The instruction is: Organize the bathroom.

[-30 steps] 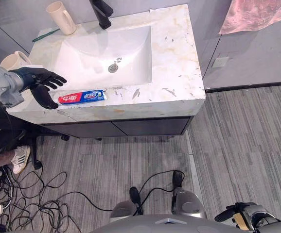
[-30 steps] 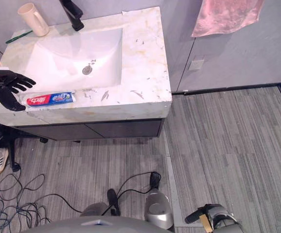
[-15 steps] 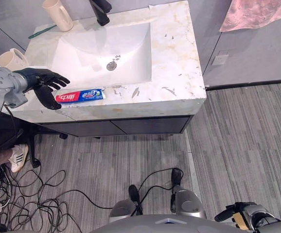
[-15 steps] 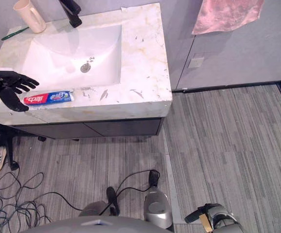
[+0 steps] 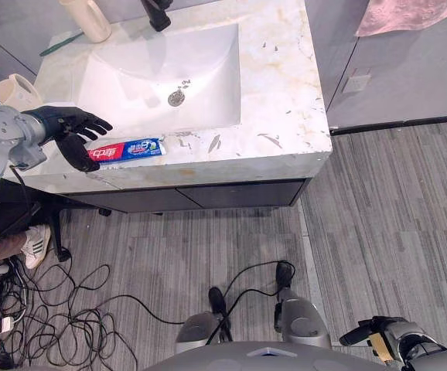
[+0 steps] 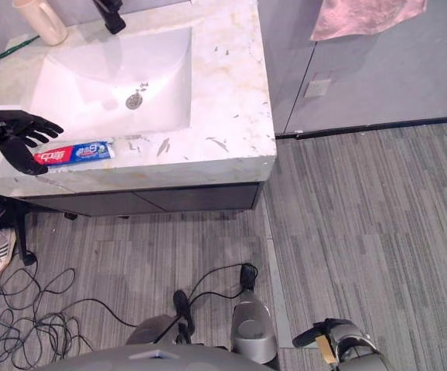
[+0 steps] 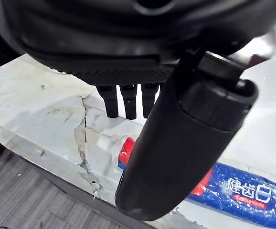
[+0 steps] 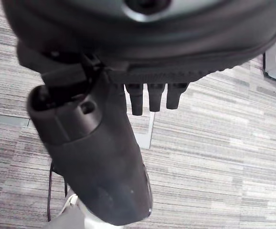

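the right hand [image 5: 378, 338] is seen nearest, hanging low over the striped floor [image 6: 378, 201] with its fingers straight and nothing held, so it looks idle. further out, the toothpaste tube [image 5: 128, 149] is found lying flat on the front edge of the marble counter [image 5: 285, 93], just in front of the sink [image 5: 169, 69], cap end toward the left hand [image 5: 73, 133]. that hand is held spread at the cap end, fingers wide and thumb hanging down beside the tube, and nothing is gripped yet as far as can be told. so the job is judged barely started: the tube is not picked up, and it probably belongs in a cup. one beige cup [image 5: 13, 91] is seen at the counter's left edge, another cup [image 6: 41, 18] at the back corner with a green toothbrush [image 6: 17, 46] lying loose beside it, near the black faucet [image 6: 110, 14]. a pink towel [image 6: 366, 17] is hung on the wall behind. print is visible on the tube but is left unread.
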